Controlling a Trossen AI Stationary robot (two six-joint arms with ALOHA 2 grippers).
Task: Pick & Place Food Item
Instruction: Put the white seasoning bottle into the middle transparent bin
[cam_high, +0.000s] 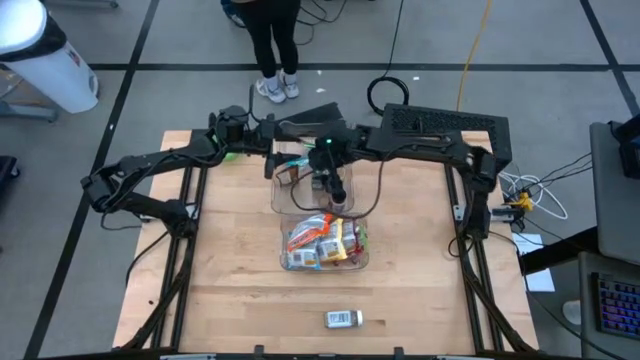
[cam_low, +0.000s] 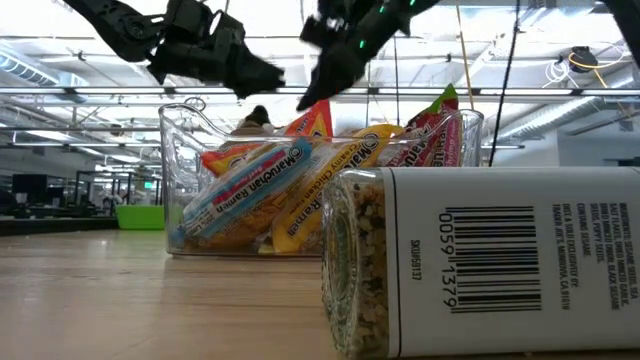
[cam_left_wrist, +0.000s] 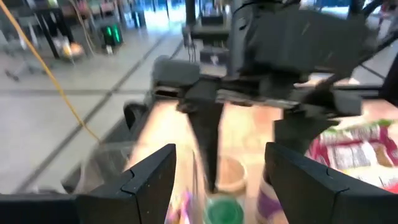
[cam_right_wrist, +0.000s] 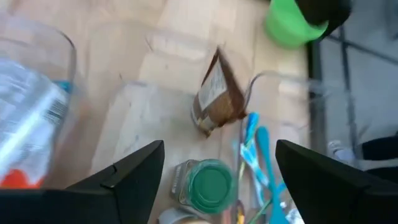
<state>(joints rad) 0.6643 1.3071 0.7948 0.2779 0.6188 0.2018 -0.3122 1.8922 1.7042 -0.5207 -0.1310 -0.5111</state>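
While the left gripper (cam_high: 262, 143) waits open and empty near the table's middle, the right gripper (cam_high: 337, 197), fingers spread and empty, hangs over the far bin (cam_high: 282, 198), nearer its brown packet (cam_right_wrist: 216, 93).

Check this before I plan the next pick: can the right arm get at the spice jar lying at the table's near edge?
Probably yes: the spice jar lies alone on bare wood, nothing beside it, and the right gripper is open, though it hovers above the clear bin.

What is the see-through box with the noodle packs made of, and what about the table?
The box looks like clear, glossy plastic, maybe glass: you see the ramen packs through its shiny walls. The table looks like pale matte wood, with plank lines showing.
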